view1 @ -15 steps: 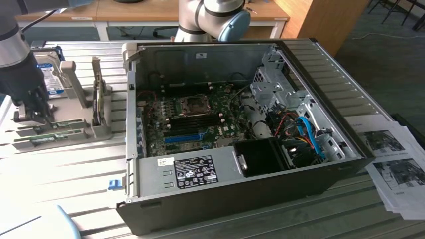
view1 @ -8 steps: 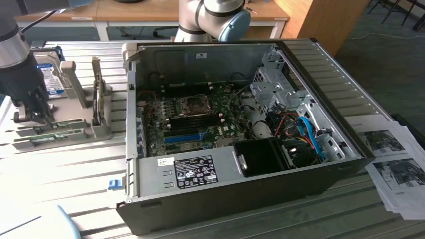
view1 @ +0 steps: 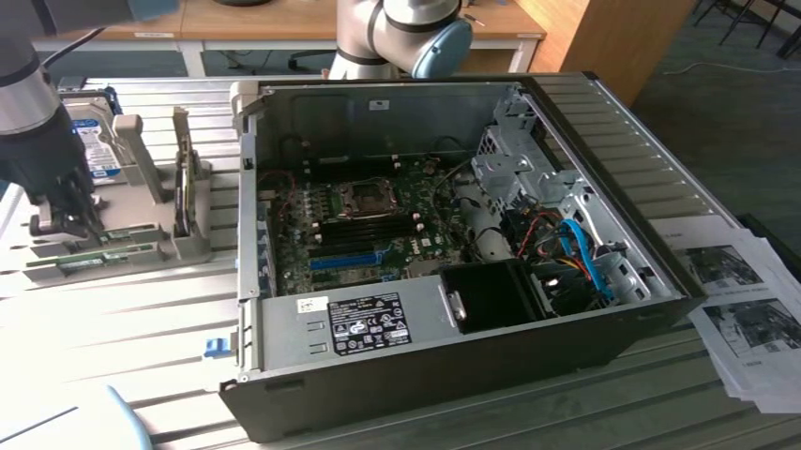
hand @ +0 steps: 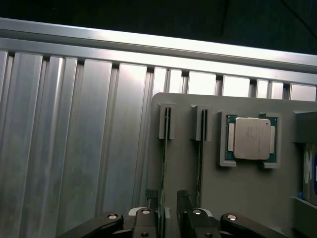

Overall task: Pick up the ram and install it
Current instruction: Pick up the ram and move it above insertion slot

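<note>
- My two dark metal fingers [hand: 182, 203] are spread, not clenched. One sits on each side of a thin green ram stick [hand: 164, 158], and there's a sliver of grey showing between the stick and the finger. So my gripper [hand: 167, 201] has nothing grasped.
- That ram stick stands on its long edge in a narrow slot of the flat grey plastic holder tray [hand: 183, 148]. I only get it edge-on, as a skinny dark-greenish strip, and I can't make out its chips or label.
- A second green ram stick [hand: 199, 158] stands the same way in the neighbouring slot, just beside and parallel. Count: two slots, two sticks, both slots filled.
- One pocket further along, a square recess holds one square silver processor chip [hand: 252, 138] lying flat, with a green rim peeking out around it.
- Past that, at the tray's edge, one hard drive with a blue-and-white label [hand: 309, 168] stands upright in its rack.
- The tray sits on the ribbed aluminium table [hand: 74, 148].
- In the exterior view the tray and gripper are on the left. One open black computer case [view1: 438, 375] lies on its side well apart, toward the exterior view's right.
- Inside the case there's one green motherboard [view1: 363, 234] with one long blue plastic slot [view1: 344, 260].
- A few printed paper sheets [view1: 738, 300] lie beyond the case.
</note>
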`<state>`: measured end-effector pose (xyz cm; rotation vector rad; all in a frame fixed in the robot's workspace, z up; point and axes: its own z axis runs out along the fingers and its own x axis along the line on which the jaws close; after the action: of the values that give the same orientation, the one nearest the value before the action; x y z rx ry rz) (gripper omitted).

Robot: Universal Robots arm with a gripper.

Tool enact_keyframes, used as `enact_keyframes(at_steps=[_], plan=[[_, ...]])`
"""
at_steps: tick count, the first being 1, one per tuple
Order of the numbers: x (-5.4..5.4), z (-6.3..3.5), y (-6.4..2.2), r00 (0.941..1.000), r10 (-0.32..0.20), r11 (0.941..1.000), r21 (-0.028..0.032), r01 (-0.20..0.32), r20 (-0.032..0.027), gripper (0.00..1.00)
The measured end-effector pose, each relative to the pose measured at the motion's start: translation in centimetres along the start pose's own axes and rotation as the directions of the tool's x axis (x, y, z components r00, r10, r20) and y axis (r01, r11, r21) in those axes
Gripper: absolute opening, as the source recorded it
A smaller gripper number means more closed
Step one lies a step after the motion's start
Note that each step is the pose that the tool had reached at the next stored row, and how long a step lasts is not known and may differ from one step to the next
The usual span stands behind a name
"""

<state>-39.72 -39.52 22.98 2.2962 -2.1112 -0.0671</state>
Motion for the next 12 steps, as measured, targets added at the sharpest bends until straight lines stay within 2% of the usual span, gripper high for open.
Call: enact_keyframes(at_steps=[12], plan=[[0.09,0.95,-0.03,1.0000,0.000,1.0000,0.0001,0.000,0.0000,0.29]])
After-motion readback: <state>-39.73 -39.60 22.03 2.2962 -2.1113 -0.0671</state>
